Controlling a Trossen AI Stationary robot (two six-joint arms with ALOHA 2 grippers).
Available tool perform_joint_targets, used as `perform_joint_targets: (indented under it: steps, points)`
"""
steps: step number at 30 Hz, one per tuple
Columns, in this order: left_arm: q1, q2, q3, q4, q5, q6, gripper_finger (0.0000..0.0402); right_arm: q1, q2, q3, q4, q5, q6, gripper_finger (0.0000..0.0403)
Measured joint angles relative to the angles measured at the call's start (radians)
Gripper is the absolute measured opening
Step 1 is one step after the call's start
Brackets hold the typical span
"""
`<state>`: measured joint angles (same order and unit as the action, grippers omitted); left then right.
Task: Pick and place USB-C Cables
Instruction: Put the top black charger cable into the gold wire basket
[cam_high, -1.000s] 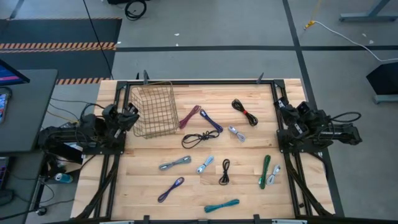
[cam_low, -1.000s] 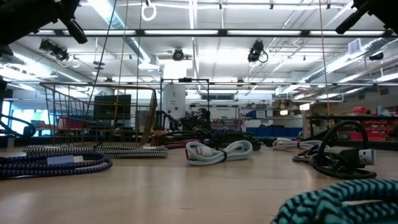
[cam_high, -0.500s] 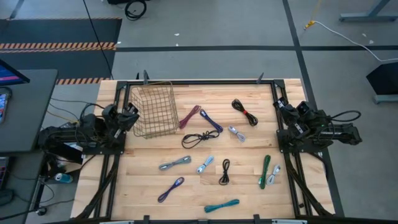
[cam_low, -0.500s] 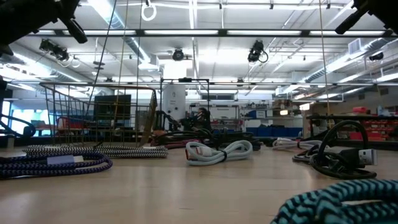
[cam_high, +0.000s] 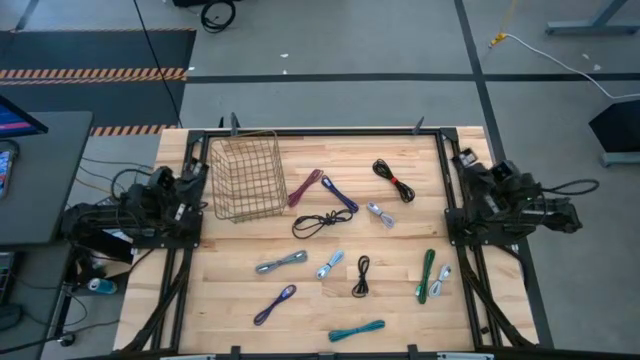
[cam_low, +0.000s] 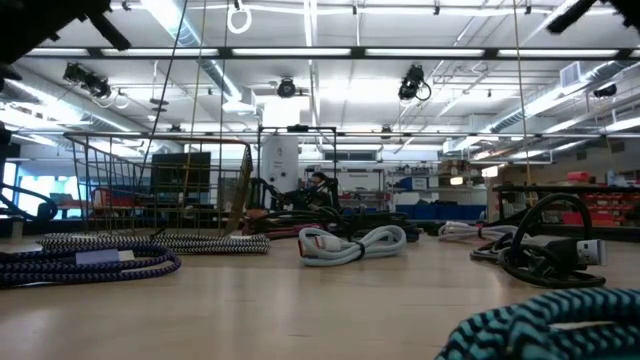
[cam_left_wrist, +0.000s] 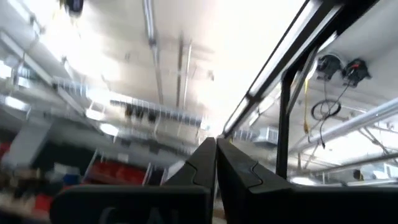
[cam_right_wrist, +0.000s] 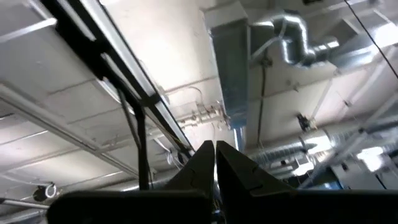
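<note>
High view shows the wooden table (cam_high: 230, 300) with the USB-C Cables spread across its middle and lower part, none of them held. A wire mesh basket (cam_high: 246, 178) stands at the upper left of the tabletop. Just right of it lie a maroon cable (cam_high: 305, 187) and a purple cable (cam_high: 338, 194) side by side, with a loose black cable (cam_high: 322, 223) below them. A black bundle with a red tie (cam_high: 394, 180) sits toward the upper right, and a small silver cable (cam_high: 379, 214) lies near the centre. Lower down come a grey cable (cam_high: 281, 262), a pale blue-grey cable (cam_high: 330, 264), a small black coil (cam_high: 362, 274), a green cable (cam_high: 427, 275) with a small white one just beside it, a second purple cable (cam_high: 274, 304) and a teal cable (cam_high: 357, 329) near the bottom edge. The left gripper (cam_high: 190, 188) is rising above the left edge of the table, close to the basket's left side, with its two fingers pressed together and nothing between them; in the left wrist view those fingers (cam_left_wrist: 208, 163) point up at the ceiling. The right gripper (cam_high: 466, 165) is rising above the right edge of the table, well apart from the cables, likewise closed and empty, its fingers (cam_right_wrist: 208, 158) also aimed at the ceiling in the right wrist view.
</note>
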<state>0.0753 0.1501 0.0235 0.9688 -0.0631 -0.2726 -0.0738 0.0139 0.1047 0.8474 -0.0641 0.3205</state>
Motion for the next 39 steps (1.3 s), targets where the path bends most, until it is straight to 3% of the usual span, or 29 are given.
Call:
perform_joint_targets:
  steps: [4, 9, 13, 19, 23, 27, 33, 39]
  points:
    - [0.0, 0.001, 0.067, -0.039, 0.0, 0.102, 0.0021, 0.0, 0.033, 0.104, -0.084, -0.071, -0.054, 0.0025]
    - [0.0, 0.011, 0.22, -0.28, 0.03, 0.129, 0.0015, 0.0, 0.112, 0.255, -0.292, -0.077, -0.081, 0.0025]
    - [0.0, 0.085, 0.353, -0.4, 0.023, 0.209, 0.0027, 0.0, 0.206, 0.363, -0.371, -0.007, -0.121, 0.0027]
    - [0.0, 0.234, 0.534, -0.473, 0.007, 0.333, 0.0095, 0.0, 0.349, 0.538, -0.566, 0.104, -0.165, 0.0062]
    - [0.0, 0.299, 0.634, -0.62, -0.03, 0.346, 0.0138, 0.0, 0.435, 0.686, -0.821, 0.289, -0.167, 0.0105]
    - [0.0, 0.338, 0.721, -0.784, -0.033, 0.335, 0.0154, 0.0, 0.523, 0.865, -1.145, 0.435, -0.154, 0.0135]
    - [0.0, 0.372, 0.795, -0.919, -0.042, 0.319, 0.0149, 0.0, 0.669, 1.067, -1.504, 0.515, -0.052, 0.0136]
    - [0.0, 0.38, 0.802, -1.018, -0.191, 0.318, 0.0145, -0.009, 0.818, 1.157, -1.911, 0.559, 0.161, 0.0135]
